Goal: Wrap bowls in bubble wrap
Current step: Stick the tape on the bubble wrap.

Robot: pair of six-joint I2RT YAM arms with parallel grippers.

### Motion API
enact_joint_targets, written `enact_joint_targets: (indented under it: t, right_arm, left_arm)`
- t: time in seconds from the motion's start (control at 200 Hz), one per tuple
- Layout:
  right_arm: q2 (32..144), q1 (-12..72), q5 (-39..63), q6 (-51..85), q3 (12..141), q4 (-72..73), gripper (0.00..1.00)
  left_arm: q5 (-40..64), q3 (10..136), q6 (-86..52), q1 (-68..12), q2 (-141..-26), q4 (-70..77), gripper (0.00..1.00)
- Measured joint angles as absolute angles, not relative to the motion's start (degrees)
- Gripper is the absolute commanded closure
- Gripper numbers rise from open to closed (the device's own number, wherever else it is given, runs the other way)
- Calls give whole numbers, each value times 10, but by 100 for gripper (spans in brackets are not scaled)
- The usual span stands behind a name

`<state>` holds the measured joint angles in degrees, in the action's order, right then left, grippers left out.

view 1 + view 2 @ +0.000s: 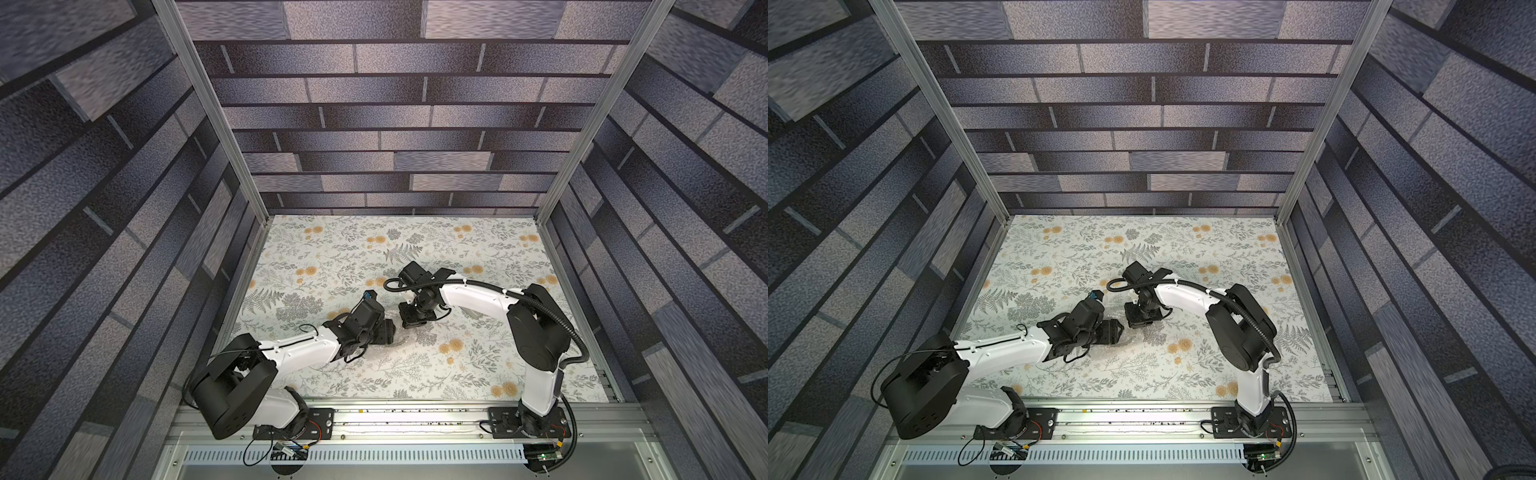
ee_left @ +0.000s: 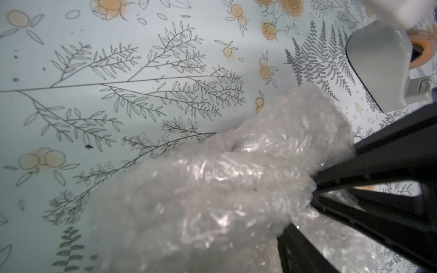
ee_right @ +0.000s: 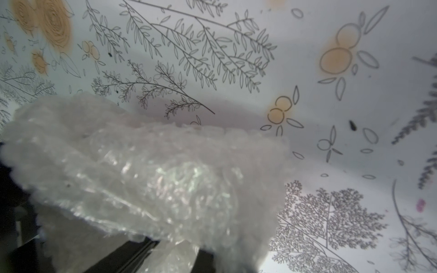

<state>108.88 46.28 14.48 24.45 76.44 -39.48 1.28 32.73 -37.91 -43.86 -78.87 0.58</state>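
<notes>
Plastic bubble wrap (image 2: 224,189) bunched on cloth (image 1: 457,365) between pincers; bowl unseen, we judge it inside. Closed right pincer (image 3: 175,255) nips wrap edge; wide left pincer (image 2: 296,211) apparently grips bundle. We hold fold still, bundle pinned.

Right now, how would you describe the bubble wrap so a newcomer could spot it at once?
On the floral tablecloth, look mid-table where the left arm and right arm nearly meet. The bubble wrap is the crumpled bundle there: whitish, shiny and translucent, unlike the flat printed cloth or the smooth grey dispenser nearby.
</notes>
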Motion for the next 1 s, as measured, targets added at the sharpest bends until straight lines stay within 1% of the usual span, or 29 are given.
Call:
enact_joint_targets:
  t: [0.06,0.12,0.291,0.386,0.406,0.421,0.631,0.712,0.837,1.002]
  right_arm:
    - [1089,463,145,244,764,-395,73]
    - [1089,464,143,243,764,-394,62]
    - [1077,465,124,240,764,-403,54]
    - [1047,463,119,240,765,-408,52]
    - [1039,462,119,240,765,-409,46]
    - [1033,460,118,240,766,-409,44]
    - [956,439,115,237,775,-417,43]
    - [935,425,107,235,775,-422,43]
    - [920,407,101,232,770,-424,43]
    - [917,396,94,231,748,-424,43]
  left_arm:
    - [13,327,-379,-438,-789,6,27]
    - [13,327,-378,-439,-789,6,27]
    - [13,327,-379,-439,-789,4,27]
    - [13,328,-378,-439,-789,4,27]
    - [13,328,-378,-439,-789,4,27]
    - [13,328,-378,-439,-789,4,27]
    - [13,330,-378,-439,-789,3,26]
    - [13,333,-376,-439,-788,0,22]
    - [13,344,-374,-439,-781,-22,19]
    - [9,383,-357,-438,-728,-75,16]
